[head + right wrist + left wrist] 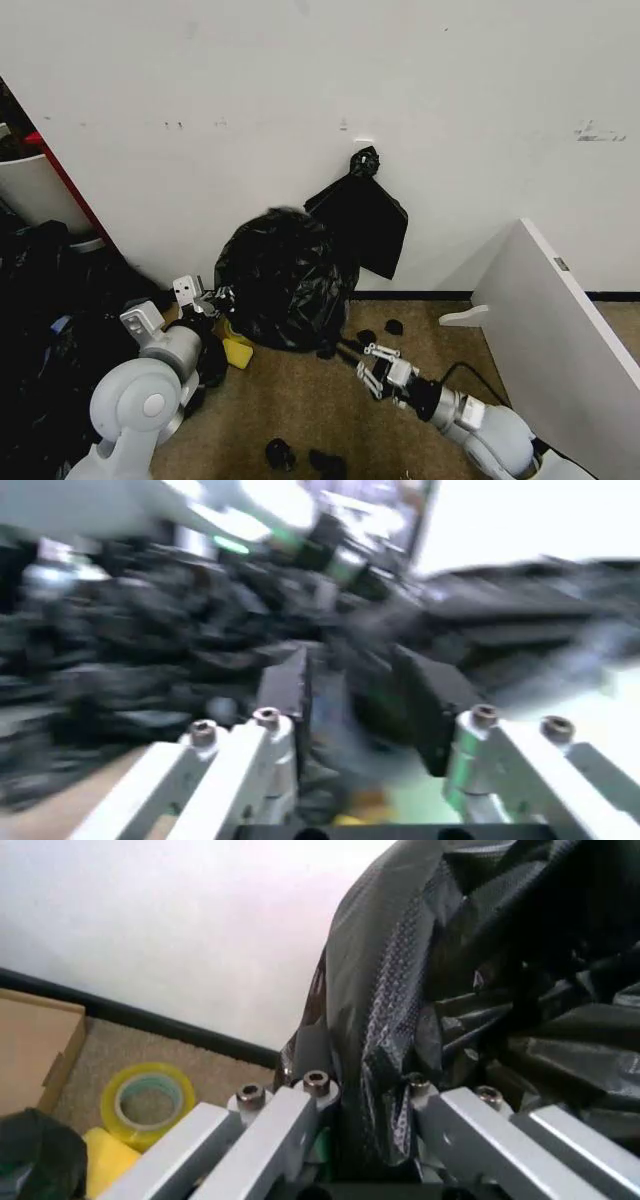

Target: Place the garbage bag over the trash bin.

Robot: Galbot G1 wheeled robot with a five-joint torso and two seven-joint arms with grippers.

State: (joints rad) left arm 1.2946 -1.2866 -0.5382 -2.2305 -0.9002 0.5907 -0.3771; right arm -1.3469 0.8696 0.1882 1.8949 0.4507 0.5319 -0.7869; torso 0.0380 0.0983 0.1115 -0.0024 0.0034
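garbage bag [285,280]: black, shiny, crinkly, draped over a round shape | a fold sits between the left gripper [365,1095] fingers

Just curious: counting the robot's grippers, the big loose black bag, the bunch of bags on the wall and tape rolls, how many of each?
Grippers: 2, the left gripper and the right gripper
Loose garbage bag: 1
Hanging bunch of flat black bags: 1
Yellow tape roll: 1
Total: 5

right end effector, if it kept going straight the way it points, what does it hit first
Most likely the garbage bag. The right end effector points up-left at the bag's lower edge, with black plastic already between its fingers in the wrist view. Depth is unclear.
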